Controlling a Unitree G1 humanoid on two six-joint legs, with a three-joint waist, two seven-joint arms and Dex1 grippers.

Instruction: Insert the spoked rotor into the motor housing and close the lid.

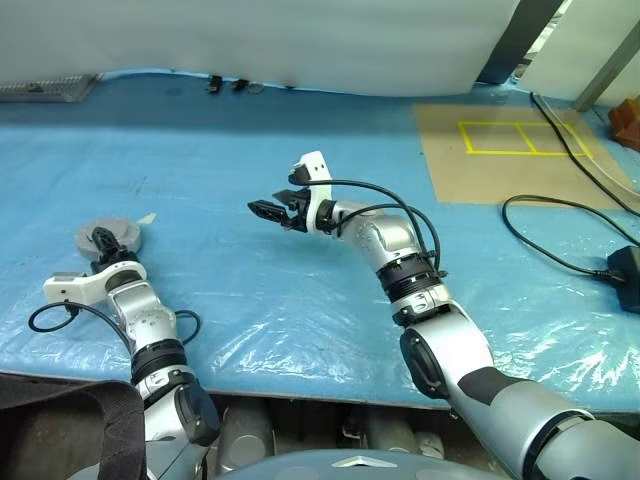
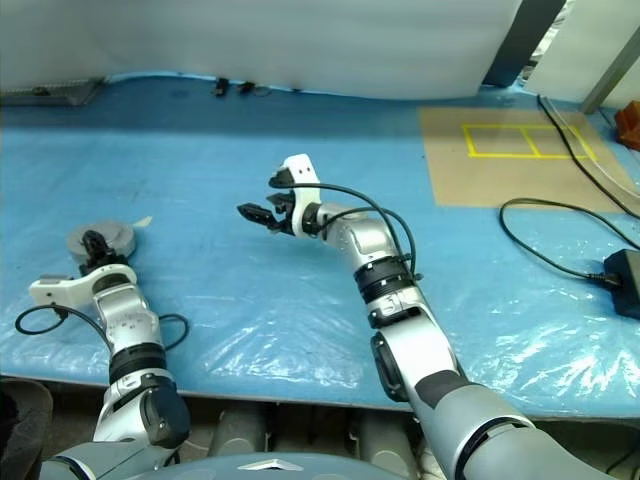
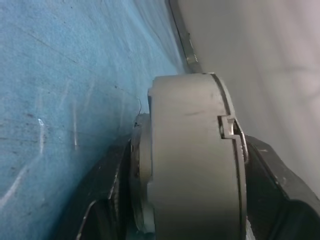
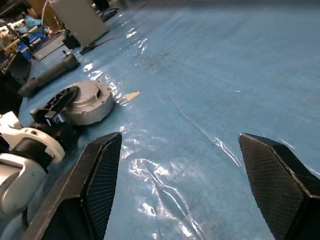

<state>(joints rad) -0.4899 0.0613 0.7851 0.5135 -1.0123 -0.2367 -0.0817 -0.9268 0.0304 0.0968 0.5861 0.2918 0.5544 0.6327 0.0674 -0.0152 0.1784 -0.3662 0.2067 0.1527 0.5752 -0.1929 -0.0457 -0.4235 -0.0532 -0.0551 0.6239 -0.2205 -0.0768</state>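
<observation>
The motor housing (image 1: 120, 236) is a short grey cylinder standing on the blue sheet at the left. The lid (image 4: 86, 95) lies flat on top of it, with a seam and a small clip (image 3: 231, 127) along its edge. My left gripper (image 1: 103, 241) reaches around the housing (image 3: 190, 165) from the near side. I cannot tell whether it presses on it. My right gripper (image 1: 272, 203) hovers open and empty over the middle of the table, pointing left toward the housing (image 4: 92, 107) and well apart from it. The spoked rotor is hidden.
A brown board with yellow tape (image 1: 500, 150) lies at the back right. Black cables (image 1: 560, 250) and a black adapter (image 1: 625, 265) lie at the right edge. Small dark clips (image 1: 225, 85) sit by the white back wall. A dark handled tool (image 4: 50, 75) lies beyond the housing.
</observation>
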